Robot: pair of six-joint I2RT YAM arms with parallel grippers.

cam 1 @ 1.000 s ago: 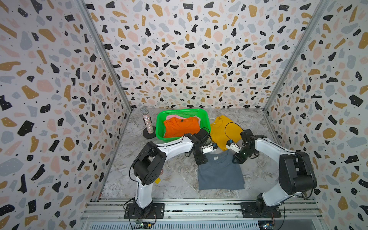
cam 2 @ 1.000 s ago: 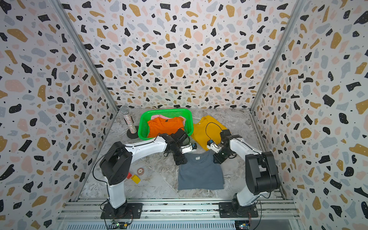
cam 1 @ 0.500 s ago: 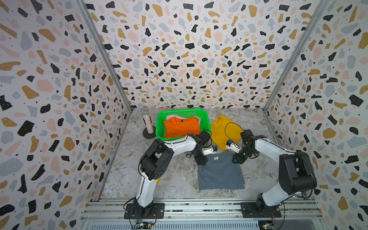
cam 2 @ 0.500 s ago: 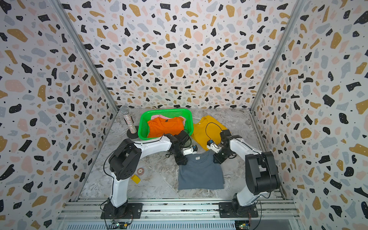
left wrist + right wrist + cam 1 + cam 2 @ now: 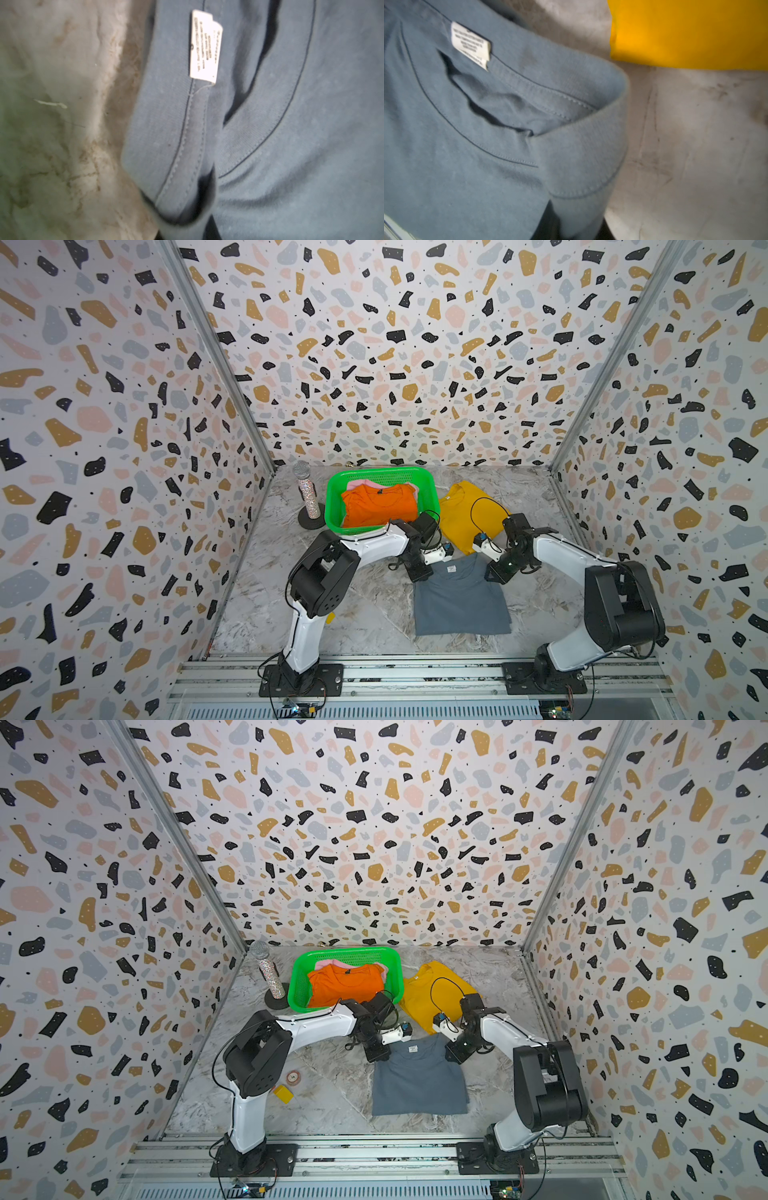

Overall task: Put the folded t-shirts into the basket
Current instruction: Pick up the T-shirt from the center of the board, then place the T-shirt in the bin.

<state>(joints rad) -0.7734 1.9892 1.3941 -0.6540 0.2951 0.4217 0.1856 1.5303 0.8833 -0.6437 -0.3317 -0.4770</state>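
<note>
Update: left pincer (image 5: 418, 573) just clamps onto the grey tee (image 5: 461, 608) at its collar corner; right pincer (image 5: 496, 575) already pinches the other corner. Looks ready to lift toward the basket (image 5: 333, 506).

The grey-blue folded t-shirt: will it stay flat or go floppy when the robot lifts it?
Probably floppy: the slate grey-blue folded cloth t-shirt bunches and wrinkles by its collar in both wrist views. Likely light, since the cloth looks thin. Held at two corners, its middle may sag.
</note>
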